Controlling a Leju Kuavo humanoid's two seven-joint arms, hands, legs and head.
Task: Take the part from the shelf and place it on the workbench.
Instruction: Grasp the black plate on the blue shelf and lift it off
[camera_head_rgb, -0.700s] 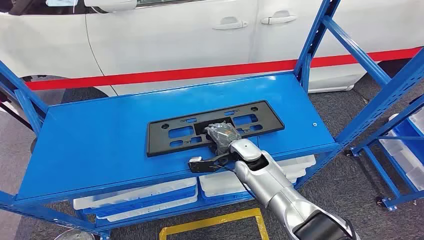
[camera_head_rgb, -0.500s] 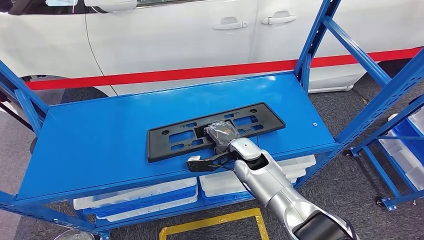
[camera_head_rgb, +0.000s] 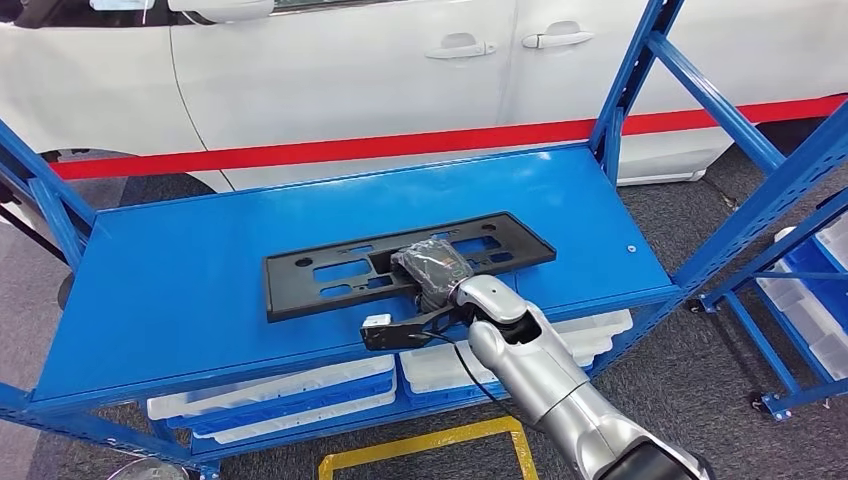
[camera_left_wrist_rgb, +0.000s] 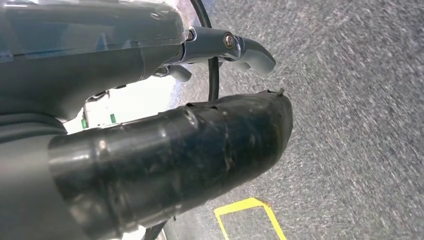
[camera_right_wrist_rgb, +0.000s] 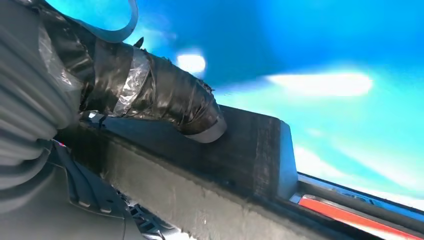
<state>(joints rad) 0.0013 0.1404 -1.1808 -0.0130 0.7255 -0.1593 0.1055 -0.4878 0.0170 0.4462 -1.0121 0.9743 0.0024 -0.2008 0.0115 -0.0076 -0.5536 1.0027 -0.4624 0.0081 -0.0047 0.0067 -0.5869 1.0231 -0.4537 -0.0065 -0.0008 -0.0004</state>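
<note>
The part (camera_head_rgb: 320, 272) is a long black plastic plate frame with rectangular cut-outs, lying across the middle of the blue shelf (camera_head_rgb: 190, 300). My right hand (camera_head_rgb: 432, 265), wrapped in dark tape, grips the part at the middle of its near edge. In the right wrist view the taped thumb (camera_right_wrist_rgb: 165, 100) presses on top of the part's black edge (camera_right_wrist_rgb: 240, 155), with blue shelf behind it. My left hand (camera_left_wrist_rgb: 200, 125) hangs over grey floor, fingers stretched out and holding nothing.
A white car (camera_head_rgb: 350, 70) with a red stripe stands right behind the shelf. Blue uprights (camera_head_rgb: 625, 80) rise at the shelf's right corner. White bins (camera_head_rgb: 290, 390) sit on the level below. A second blue rack (camera_head_rgb: 800, 290) is to the right, and yellow floor tape (camera_head_rgb: 430, 445) lies in front.
My right hand has dragged the part to the left along the shelf, and its left end has come a little nearer to me. The grip has stayed the same.
</note>
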